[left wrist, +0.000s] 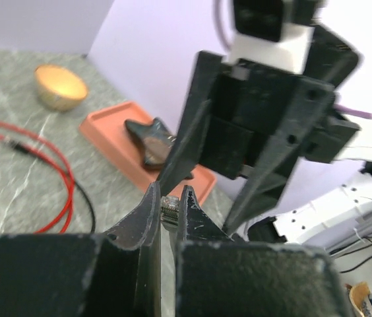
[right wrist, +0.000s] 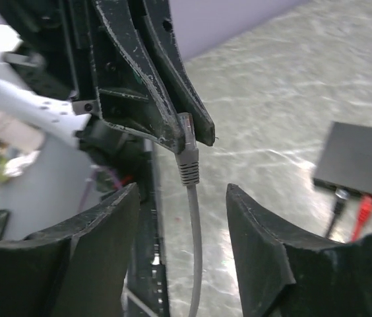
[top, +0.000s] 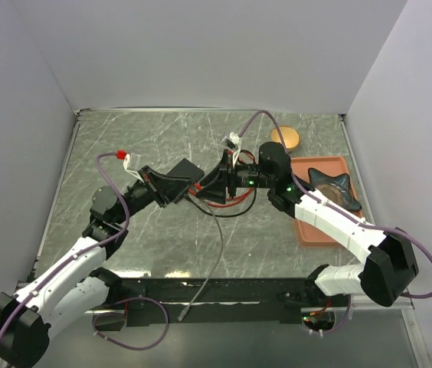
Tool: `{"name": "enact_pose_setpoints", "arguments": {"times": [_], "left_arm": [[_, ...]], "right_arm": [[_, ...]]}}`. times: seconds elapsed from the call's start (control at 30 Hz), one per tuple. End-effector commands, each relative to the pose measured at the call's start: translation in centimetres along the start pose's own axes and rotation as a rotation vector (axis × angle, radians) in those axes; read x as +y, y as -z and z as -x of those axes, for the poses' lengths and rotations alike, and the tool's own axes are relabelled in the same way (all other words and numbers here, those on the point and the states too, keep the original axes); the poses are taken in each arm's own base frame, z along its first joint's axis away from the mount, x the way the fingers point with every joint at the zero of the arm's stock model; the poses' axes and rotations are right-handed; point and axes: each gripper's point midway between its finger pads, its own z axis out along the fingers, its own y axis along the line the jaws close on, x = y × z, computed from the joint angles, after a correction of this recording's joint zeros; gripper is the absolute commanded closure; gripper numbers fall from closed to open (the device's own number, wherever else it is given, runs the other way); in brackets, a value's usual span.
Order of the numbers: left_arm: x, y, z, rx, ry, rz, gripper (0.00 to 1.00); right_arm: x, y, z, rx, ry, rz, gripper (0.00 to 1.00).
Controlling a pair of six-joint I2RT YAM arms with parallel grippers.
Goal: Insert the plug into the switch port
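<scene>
Plug (left wrist: 171,211) sits pinched between the closed left claw (right wrist: 187,135) tips, near the switch (right wrist: 364,158) but apart from it. We see the right claw (right wrist: 183,191) spread wide, straddling the grey cable (right wrist: 196,251).

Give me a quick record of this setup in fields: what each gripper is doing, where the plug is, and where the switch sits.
left gripper: shut on the plug, holding it above the table
plug: not in any port; grey cable hangs down from it
right gripper: open, fingers either side of the grey cable, no contact visible
switch: flat on the table, apart from the plug; red cables plugged in
orange tray: holds a dark star-shaped object
gold bowl: beside the tray
</scene>
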Motion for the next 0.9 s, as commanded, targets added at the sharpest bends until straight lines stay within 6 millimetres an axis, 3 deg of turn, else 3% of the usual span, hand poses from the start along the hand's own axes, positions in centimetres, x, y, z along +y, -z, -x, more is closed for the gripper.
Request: {"name": "enact_pose_setpoints", "arguments": {"times": [0.0,0.13,0.17,0.4,0.73,0.87], "left_arm": [[-4.1,0.4,2.2,-0.066,-0.07,-0.164,0.99],[-4.3,0.6,2.2,-0.073,-0.067,-0.171,0.99],[-4.2,0.5,2.2,-0.071,-0.067,-0.167,0.99],[-3.9,0.1,2.0,-0.056,-0.059,-0.159,0.99],[-3.4,-0.2,2.2,-0.054,-0.066,-0.134,0.99],[-3.7,-0.3,2.2,-0.044,-0.066,-0.148,0.99]], "right_arm": [[2.3,0.2,2.2,-0.067,0.005,0.149,0.4],[1.9,-0.3,2.3,-0.059,-0.031,0.147,0.47],[1.8,-0.3,2.4,-0.065,-0.036,0.143,0.53],[1.7,-0.5,3.0,-0.09,-0.054,0.136,0.63],[1.7,-1.1,2.8,-0.082,-0.085,0.181,0.71],[1.5,-1.2,2.7,-0.08,-0.089,0.177,0.8]]}}
